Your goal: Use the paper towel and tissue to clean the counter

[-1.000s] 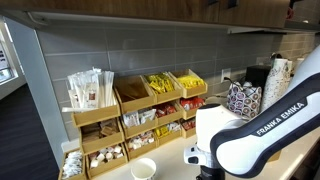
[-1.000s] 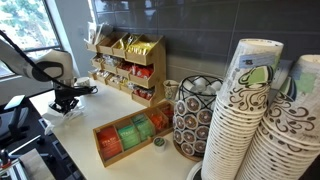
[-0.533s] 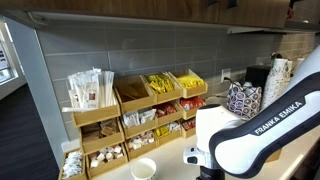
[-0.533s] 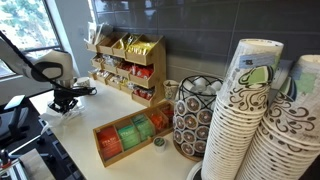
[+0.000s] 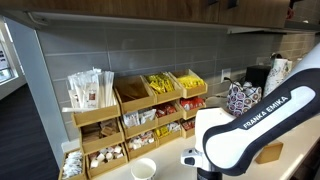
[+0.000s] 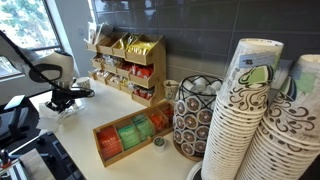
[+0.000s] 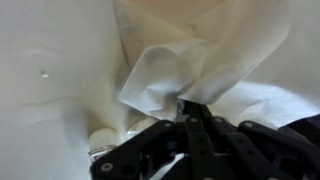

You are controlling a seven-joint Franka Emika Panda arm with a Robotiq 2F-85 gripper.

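Fingers (image 7: pixel 190 116) pinch tight on a crumpled white paper towel (image 7: pixel 165 75) — from my wrist view it lies on the pale worktop (image 7: pixel 50 70).

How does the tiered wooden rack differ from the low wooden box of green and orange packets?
The tiered wooden rack stands tall against the wall; the low wooden box lies flat, out on the pale counter. The rack has several levels; the box one. Both are wooden.

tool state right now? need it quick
The tool: closed, fingers pinched on the white paper towel.
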